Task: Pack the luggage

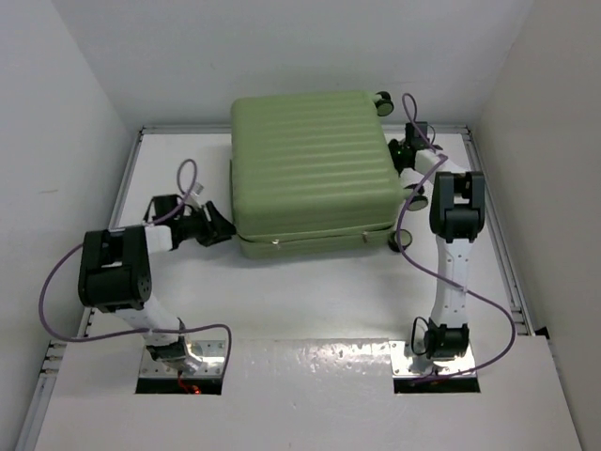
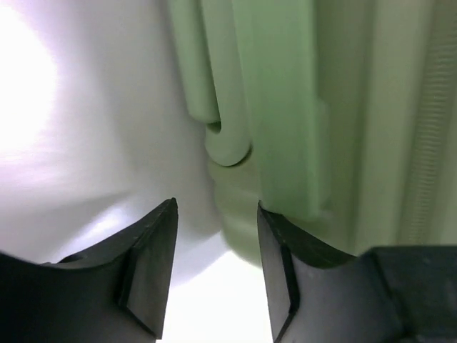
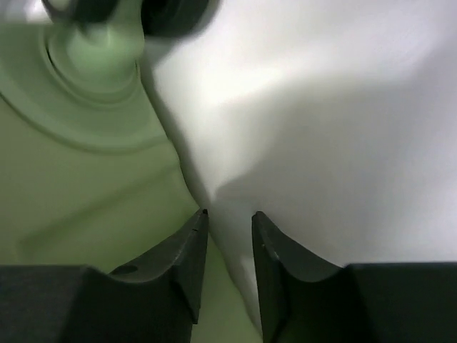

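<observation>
**Top external view: luggage shut, both grippers empty at its sides**

Nearest the bases, the table [image 1: 282, 301] shows nothing waiting to go in, so judging progress is hard. The luggage [image 1: 315, 160] lies flat mid-table, lid down, zip seam [image 1: 310, 240] facing the arms.

The left gripper [image 1: 221, 228] sits low at the case's near-left corner. In the left wrist view its jaws [image 2: 216, 207] stand moderately apart with nothing between them. One finger [image 2: 285, 243] is hard up against the green shell [image 2: 285, 107], and I cannot tell if it touches. A raised bar [image 2: 228, 86], likely a handle, lies just beyond.

Farther back, the right gripper [image 1: 402, 155] is at the case's right side, between the casters. Its jaws [image 3: 228, 214] are only narrowly apart, holding nothing, at the shell's edge [image 3: 71, 200], with a black caster [image 3: 171, 11] ahead.

Risks, as I judge them:
- A push from one side alone could slide or turn the case on the smooth table rather than lift the lid.
- The left finger could skid off the rounded shell and miss the bar.
- The right jaws may be too narrow to take any edge.
- The right arm's cable [image 1: 406, 202] hangs near a caster and could snag.
</observation>
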